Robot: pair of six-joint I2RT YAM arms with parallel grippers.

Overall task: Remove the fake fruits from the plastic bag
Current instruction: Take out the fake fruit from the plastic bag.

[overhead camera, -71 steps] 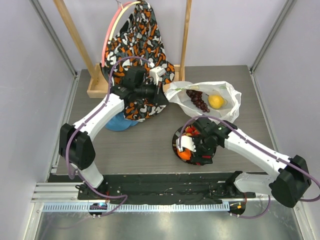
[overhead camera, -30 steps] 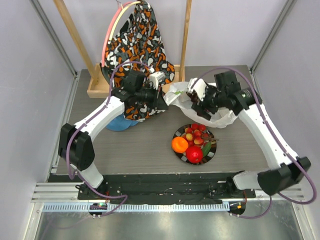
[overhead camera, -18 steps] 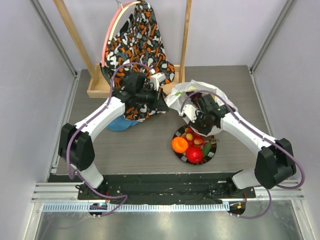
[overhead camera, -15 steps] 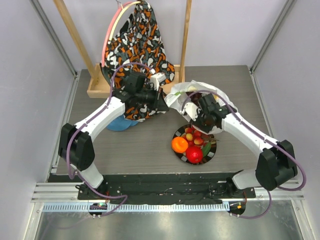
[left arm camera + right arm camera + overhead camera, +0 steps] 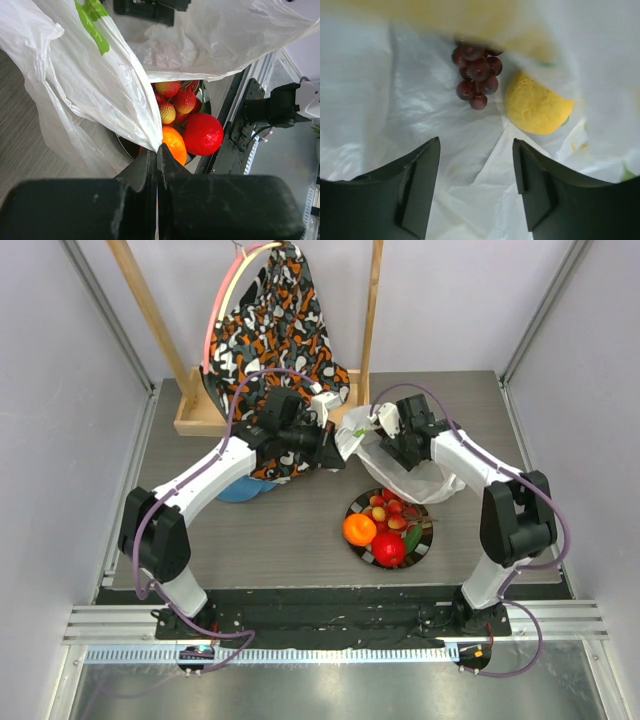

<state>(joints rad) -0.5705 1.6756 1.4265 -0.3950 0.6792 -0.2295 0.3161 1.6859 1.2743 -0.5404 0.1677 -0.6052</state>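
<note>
Ahead of the right claw: grape bunch, lemon, in plastic bag
Jaws apart, empty; left claw pinching bag edge. Likely light, hard, slippery; grip lemon across its middle

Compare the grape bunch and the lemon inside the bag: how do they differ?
The grape bunch is a dark purple cluster of small beads; the lemon is one bright yellow oval. The grape bunch's top is hidden by a blurred fold; the lemon shows almost whole. Both lie side by side inside the plastic bag, ungripped.
</note>
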